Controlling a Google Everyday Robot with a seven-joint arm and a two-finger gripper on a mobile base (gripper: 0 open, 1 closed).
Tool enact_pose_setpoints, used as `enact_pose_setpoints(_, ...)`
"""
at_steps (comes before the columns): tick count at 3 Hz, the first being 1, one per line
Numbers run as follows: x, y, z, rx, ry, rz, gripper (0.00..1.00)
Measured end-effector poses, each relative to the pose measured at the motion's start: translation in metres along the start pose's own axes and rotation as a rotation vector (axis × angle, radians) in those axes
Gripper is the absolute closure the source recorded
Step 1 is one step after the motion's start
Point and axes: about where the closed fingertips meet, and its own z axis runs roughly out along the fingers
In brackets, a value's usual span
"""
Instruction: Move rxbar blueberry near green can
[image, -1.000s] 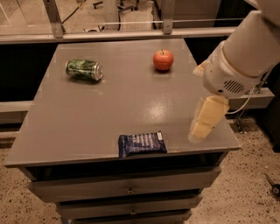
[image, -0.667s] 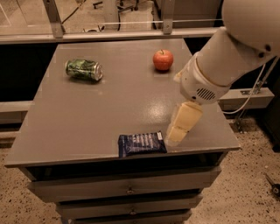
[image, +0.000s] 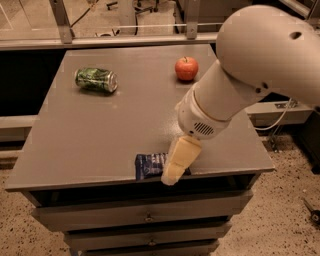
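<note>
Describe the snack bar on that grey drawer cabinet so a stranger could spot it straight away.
Find the grey cabinet top and look along its front edge. There lies the rxbar blueberry, a flat dark-blue wrapper, with the robot's pale gripper over one end. Unlike the green can on its side and the red apple at the back, it is flat and blue.

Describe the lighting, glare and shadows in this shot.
Camera view: dim, warm light; a pale sheen on the table near its middle; the arm's shell is the brightest area; the green can's metal end glints; the gripper, low over the snack bar's right end at the front edge, covers and shades that end; the drawers below lie in shadow.
</note>
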Motion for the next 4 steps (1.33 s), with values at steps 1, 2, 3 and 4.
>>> enact_pose_setpoints(1, -0.001, 0.014, 0.019, 0.001, -0.012, 0.006, 0.0)
enact_pose_setpoints(2, -0.001, 0.023, 0.03, 0.008, -0.02, 0.016, 0.0)
enact_pose_setpoints(3, 0.001, 0.03, 0.038, 0.013, -0.025, 0.03, 0.15)
enact_pose_setpoints(4, 0.003, 0.034, 0.042, 0.015, -0.03, 0.04, 0.38)
